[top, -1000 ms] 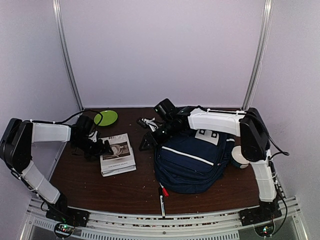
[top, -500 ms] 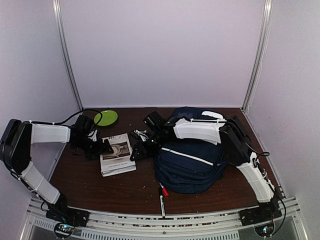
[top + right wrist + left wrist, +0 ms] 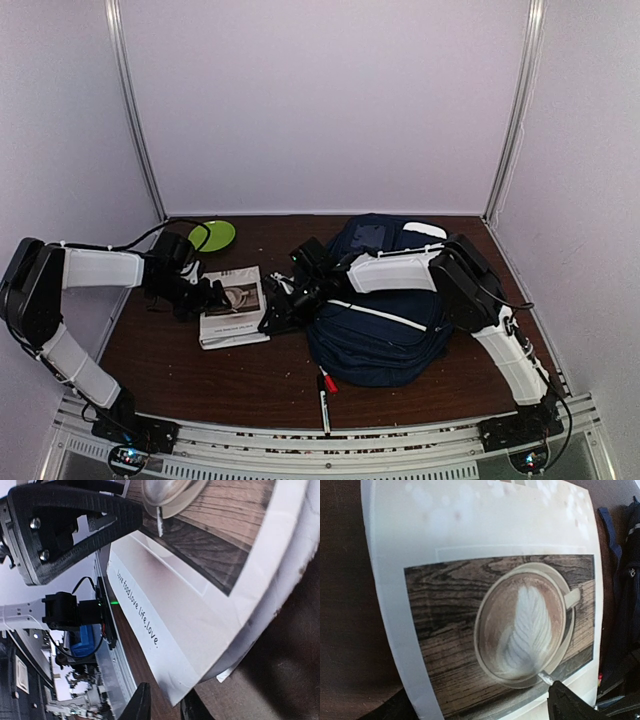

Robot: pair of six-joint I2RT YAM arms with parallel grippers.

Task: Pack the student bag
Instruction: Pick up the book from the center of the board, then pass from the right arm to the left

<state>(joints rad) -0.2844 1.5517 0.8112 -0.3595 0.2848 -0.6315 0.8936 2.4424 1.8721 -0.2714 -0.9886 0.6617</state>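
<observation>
The student bag (image 3: 385,315) is a navy backpack with white stripes, lying at centre right; its edge (image 3: 626,580) also shows in the left wrist view. A book (image 3: 233,305) with a coffee-cup cover (image 3: 520,625) lies left of it. My left gripper (image 3: 207,297) is open wide over the book's left part, with one fingertip (image 3: 567,705) just above the cover. My right gripper (image 3: 274,314) is at the book's near right corner (image 3: 177,692). Its jaws stand narrowly open on either side of that corner, one fingertip (image 3: 141,702) still apart from the paper.
A marker with a black cap and another with a red cap (image 3: 323,393) lie in front of the bag near the table's front edge. A green plate (image 3: 212,236) sits at the back left. Walls close in the table at the back and on both sides.
My right gripper swung left from over the bag to the book's right corner and narrowed its jaws. The bag's top has come into view. My left gripper edged slightly right over the book.
</observation>
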